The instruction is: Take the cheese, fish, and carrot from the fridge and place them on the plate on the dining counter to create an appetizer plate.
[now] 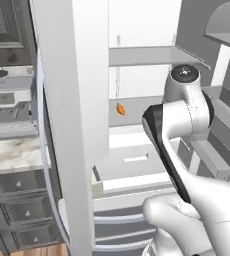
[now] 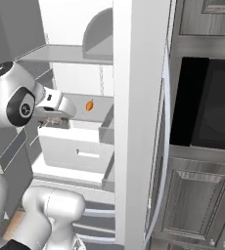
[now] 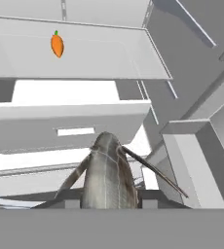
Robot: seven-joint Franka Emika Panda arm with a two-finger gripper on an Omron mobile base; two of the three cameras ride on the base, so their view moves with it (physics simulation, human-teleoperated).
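Observation:
A grey-brown fish point(image 3: 108, 175) is clamped between my gripper point(image 3: 109, 203) fingers, its thin fins sticking out to both sides. My gripper point(image 2: 50, 122) hangs inside the open white fridge point(image 2: 134, 122), just above a white drawer point(image 2: 78, 149). The small orange carrot point(image 3: 57, 44) lies on the grey shelf behind and above the drawer, a short way from my hand. It sits at the shelf's left part in the left base view, the carrot point(image 1: 120, 109), and the right base view shows the same carrot point(image 2: 89, 105). Cheese, plate and dining counter are out of view.
The open fridge door point(image 1: 67, 125) stands close on the left, and door bins point(image 1: 222, 117) flank my arm on the right. An upper shelf point(image 1: 152, 56) runs overhead. A coffee machine point(image 1: 7, 107) sits on a marble counter point(image 1: 12, 150). A dark oven point(image 2: 207, 107) is right of the fridge.

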